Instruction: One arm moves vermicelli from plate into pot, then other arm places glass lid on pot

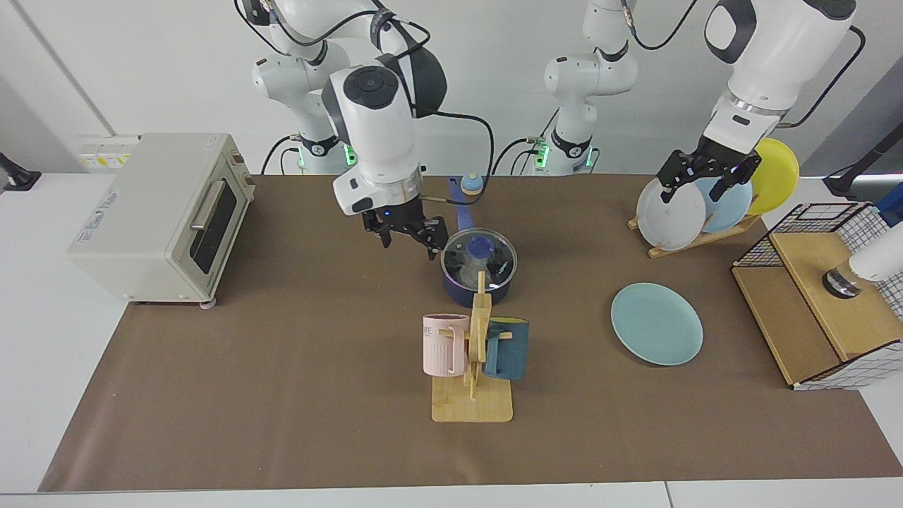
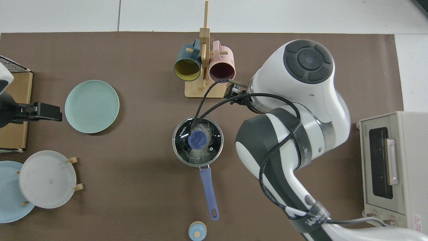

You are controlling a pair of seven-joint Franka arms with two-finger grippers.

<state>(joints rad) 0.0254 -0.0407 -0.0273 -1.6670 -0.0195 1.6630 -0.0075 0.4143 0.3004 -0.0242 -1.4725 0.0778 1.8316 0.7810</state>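
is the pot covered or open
Covered: the glass lid sits flat on the pot, with vermicelli visible beneath it.

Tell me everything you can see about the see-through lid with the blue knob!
The glass lid is a round clear disc with a shiny metal rim and a blue knob in the middle. It sits flat on the pot, covering its opening. Through the glass you can see the white vermicelli inside. Nothing grips it: the right end effector hangs open beside the pot, apart from the lid.

Both hands (image 1: 406, 235) (image 1: 705, 182) open, raised
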